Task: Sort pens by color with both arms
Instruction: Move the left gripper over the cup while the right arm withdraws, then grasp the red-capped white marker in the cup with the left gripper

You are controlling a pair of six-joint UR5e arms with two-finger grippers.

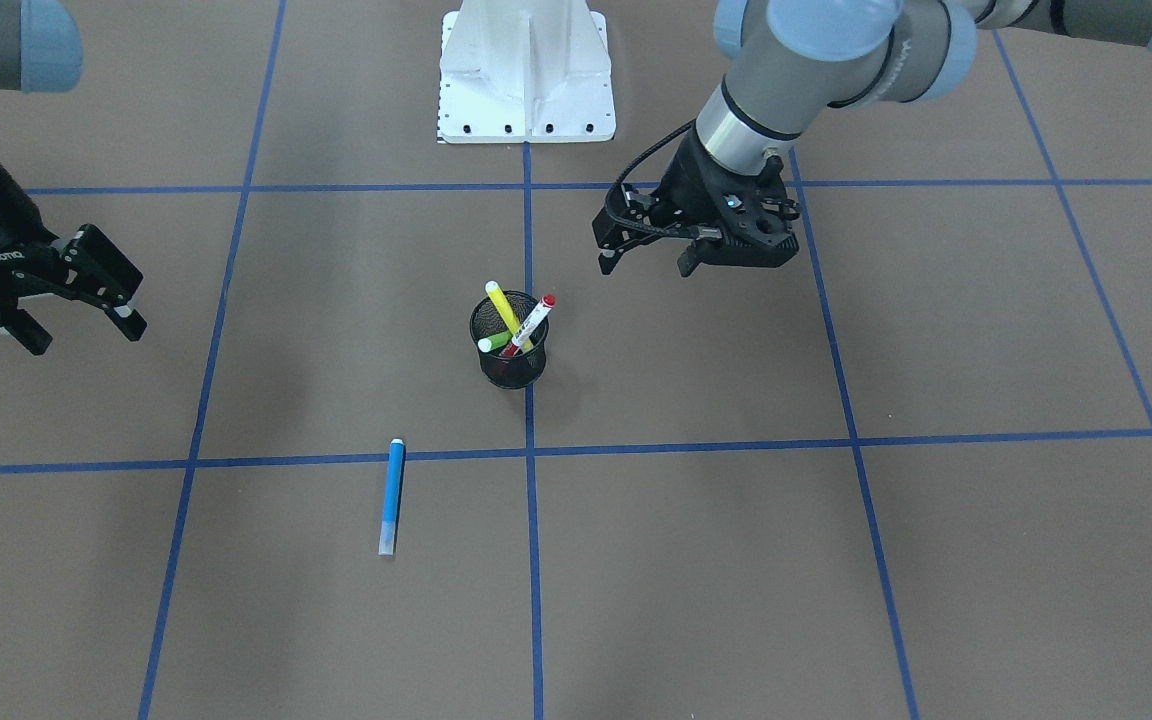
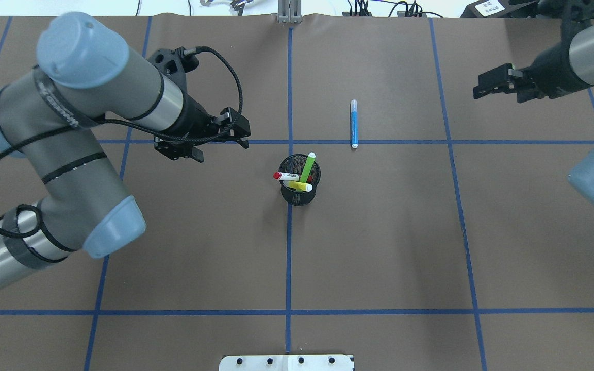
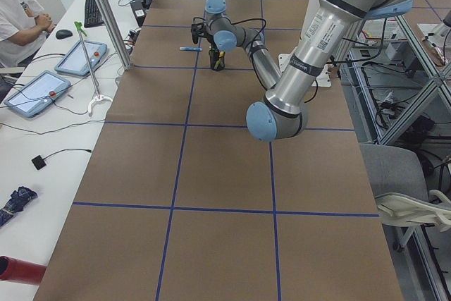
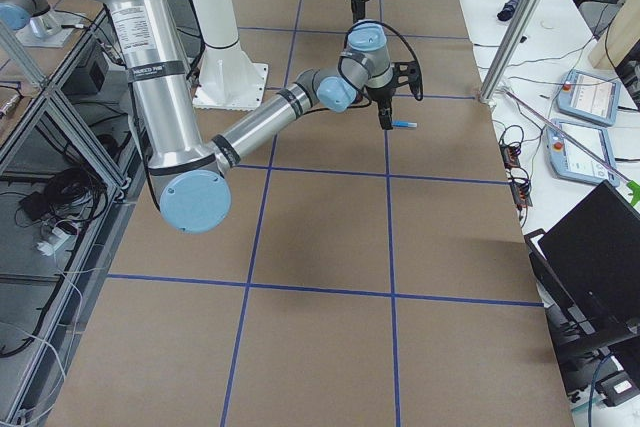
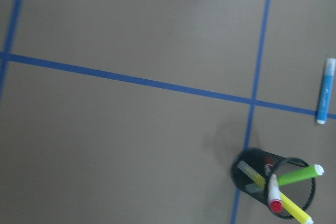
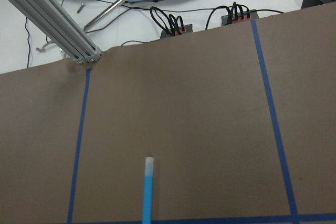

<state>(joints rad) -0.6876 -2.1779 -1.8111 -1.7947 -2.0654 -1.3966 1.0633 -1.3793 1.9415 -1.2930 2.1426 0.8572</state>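
Three pens stand leaning in the black mesh cup (image 1: pixel 513 368), front-facing view: yellow pen (image 1: pixel 501 305), green pen (image 1: pixel 492 342) and white red-capped pen (image 1: pixel 536 318). We note the blue pen (image 1: pixel 392 497) lying flat on the surface (image 1: pixel 836 560), well apart from the cup, on the robot's right of the centre tape line. The left hand (image 1: pixel 645 263) hovers near the cup, fingers spread wide, holding nothing. The right hand (image 1: pixel 84 332) hangs far out on its own side, also wide open and empty. Overhead view agrees: the cup sits on the centre line, the blue pen lies beyond it, and both hands are open and well clear of every pen. In the two side views the cup and the blue pen are too small to add anything. Left wrist view shows the cup with its three pens low right and the blue pen at the right edge, with no fingers in frame. Right wrist view shows only the blue pen at the bottom edge. We judge the sort barely begun: one colour is laid out alone, and three must be drawn from the cup and placed apart.
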